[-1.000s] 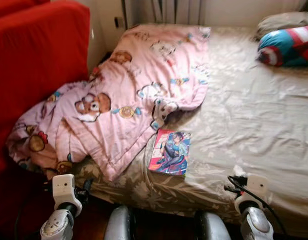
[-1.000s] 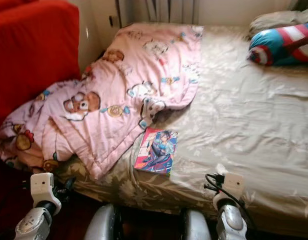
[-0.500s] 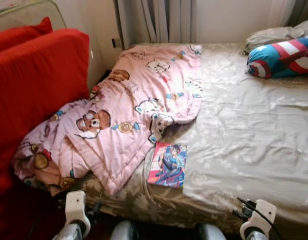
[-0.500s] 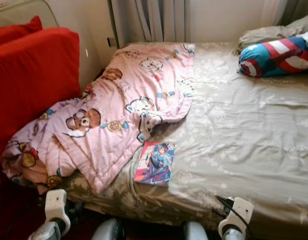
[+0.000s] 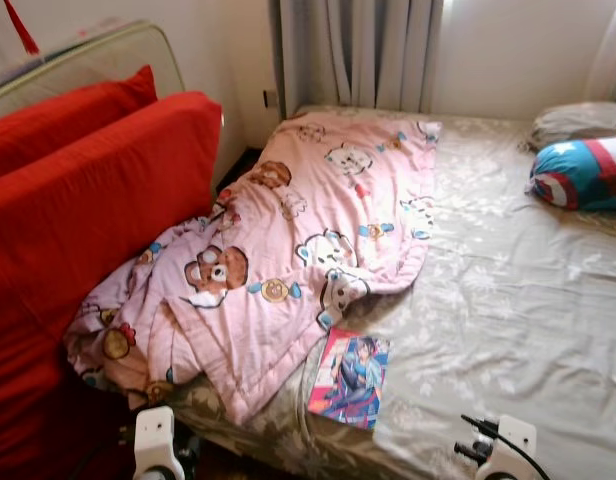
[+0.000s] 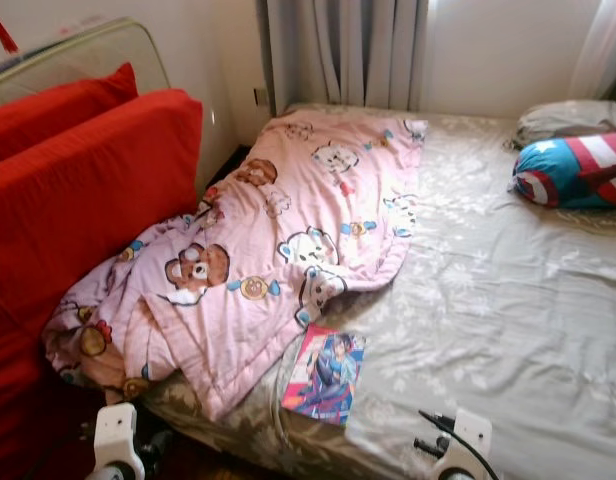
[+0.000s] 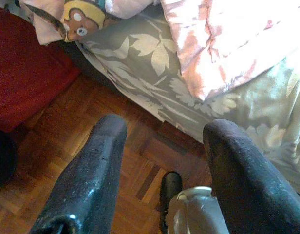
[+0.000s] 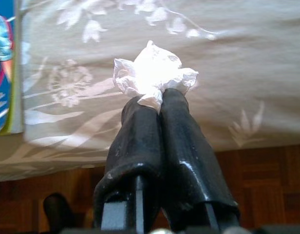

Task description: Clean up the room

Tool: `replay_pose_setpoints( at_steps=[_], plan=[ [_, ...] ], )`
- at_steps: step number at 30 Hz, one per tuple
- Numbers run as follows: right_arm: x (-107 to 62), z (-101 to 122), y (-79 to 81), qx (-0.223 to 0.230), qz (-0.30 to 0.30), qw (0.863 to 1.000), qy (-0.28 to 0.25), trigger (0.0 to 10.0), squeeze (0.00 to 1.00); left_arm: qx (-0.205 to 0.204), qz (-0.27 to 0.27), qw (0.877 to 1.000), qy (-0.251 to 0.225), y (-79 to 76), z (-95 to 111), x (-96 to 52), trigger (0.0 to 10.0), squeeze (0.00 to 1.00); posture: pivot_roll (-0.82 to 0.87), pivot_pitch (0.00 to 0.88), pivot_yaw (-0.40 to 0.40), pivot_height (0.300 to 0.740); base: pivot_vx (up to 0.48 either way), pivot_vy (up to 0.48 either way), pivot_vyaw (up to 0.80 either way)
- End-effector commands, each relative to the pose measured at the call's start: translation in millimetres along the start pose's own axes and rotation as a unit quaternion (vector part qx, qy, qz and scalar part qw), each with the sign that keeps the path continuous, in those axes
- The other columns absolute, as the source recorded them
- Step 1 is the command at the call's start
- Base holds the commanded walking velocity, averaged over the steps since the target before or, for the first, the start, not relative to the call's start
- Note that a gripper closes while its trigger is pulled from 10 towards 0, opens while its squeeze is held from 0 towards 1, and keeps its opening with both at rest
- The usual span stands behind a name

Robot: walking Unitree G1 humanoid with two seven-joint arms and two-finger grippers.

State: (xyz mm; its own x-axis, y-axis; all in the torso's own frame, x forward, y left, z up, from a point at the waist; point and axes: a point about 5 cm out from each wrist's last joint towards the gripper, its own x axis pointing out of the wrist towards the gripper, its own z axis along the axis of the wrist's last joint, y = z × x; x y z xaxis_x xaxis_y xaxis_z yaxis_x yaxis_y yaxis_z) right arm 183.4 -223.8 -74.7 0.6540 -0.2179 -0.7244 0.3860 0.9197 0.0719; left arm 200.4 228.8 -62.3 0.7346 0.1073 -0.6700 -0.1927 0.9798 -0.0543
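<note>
Near the bed's [image 5: 508, 300] near edge, right gripper [image 8: 157, 100] pinches a crumpled white tissue [image 8: 152, 73]; left gripper [image 7: 162, 134] hangs wide open above the wooden floor [image 7: 67, 146].

Bedroom with a bed [image 5: 528, 300] in a beige leafy sheet taking up most of the space, and a red sofa [image 5: 78, 230] jammed right against its left side. Grey curtains [image 5: 358, 50] hang on the pale far wall [image 5: 508, 50], daylight coming through. Floor's dark wood parquet [image 7: 67, 126].
</note>
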Motion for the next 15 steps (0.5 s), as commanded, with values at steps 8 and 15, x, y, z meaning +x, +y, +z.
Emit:
replay_pose_setpoints(
  at_steps=[8,15],
  plan=[
    [-4.2,-18,-1.2,-0.022,0.018,0.999,0.045,10.0,0.00,0.000,0.009,1.000,0.030,4.9,-13,-3.6,10.0,0.00,-0.01,0.000,0.029,0.740,0.000,0.000,0.00],
    [-5.5,-21,-5.9,-0.029,0.019,0.998,0.052,10.0,0.00,-0.002,0.016,0.999,0.045,9.4,-20,-6.6,10.0,0.00,-0.01,0.000,0.030,0.740,0.000,0.000,0.77]
  ],
)
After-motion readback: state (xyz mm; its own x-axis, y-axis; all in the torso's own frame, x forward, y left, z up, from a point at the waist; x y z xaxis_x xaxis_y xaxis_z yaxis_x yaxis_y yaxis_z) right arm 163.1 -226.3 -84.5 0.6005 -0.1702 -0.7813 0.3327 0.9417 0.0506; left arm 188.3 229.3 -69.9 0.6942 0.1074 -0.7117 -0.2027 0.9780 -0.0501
